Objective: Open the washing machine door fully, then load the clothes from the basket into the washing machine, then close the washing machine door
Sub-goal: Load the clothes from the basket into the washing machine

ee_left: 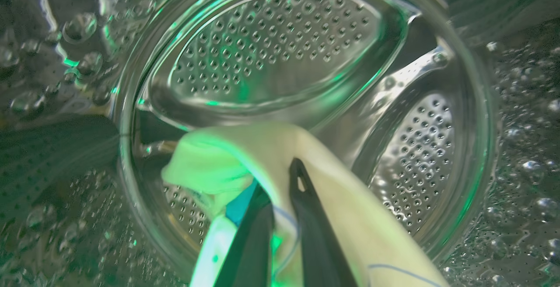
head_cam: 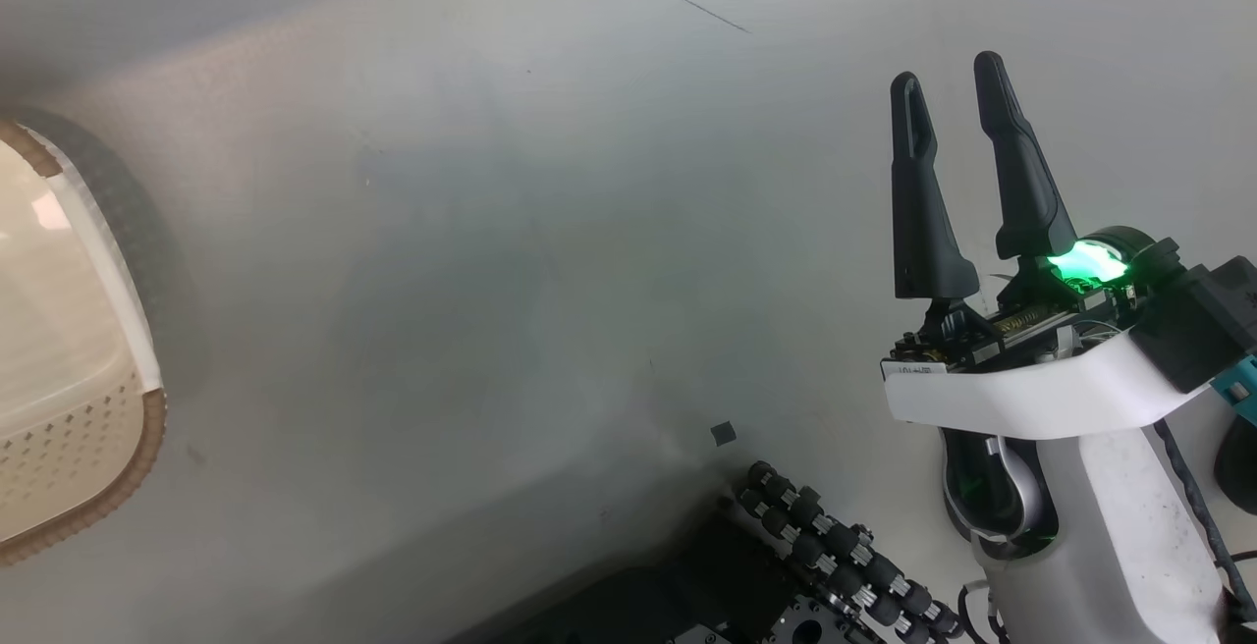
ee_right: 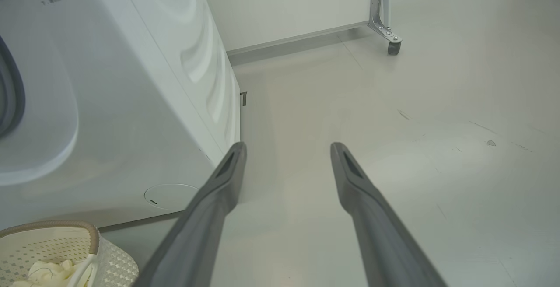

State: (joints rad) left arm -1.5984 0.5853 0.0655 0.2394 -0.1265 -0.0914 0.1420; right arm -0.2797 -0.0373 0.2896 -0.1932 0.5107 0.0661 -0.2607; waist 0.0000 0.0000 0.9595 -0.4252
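My left gripper [ee_left: 280, 182] is inside the washing machine's steel perforated drum [ee_left: 280, 46], shut on pale cream-yellow clothes [ee_left: 262, 151] with a blue part; the fabric drapes over the fingers. The white washing machine [ee_right: 131, 103] stands at the left of the right wrist view. Below it is the cream basket [ee_right: 52, 225] with more cream fabric [ee_right: 48, 271] in it. The basket [head_cam: 69, 448] also sits at the head view's left edge. My right gripper [head_cam: 948, 73] hangs open over bare floor, holding nothing, its fingers [ee_right: 210, 199] spread. The door is out of view.
A metal frame leg with a caster [ee_right: 393, 46] stands by the far wall, right of the washer. My base's roller wheel [head_cam: 835, 546] shows at the head view's bottom. Pale floor [ee_right: 415, 147] stretches to the right of the machine.
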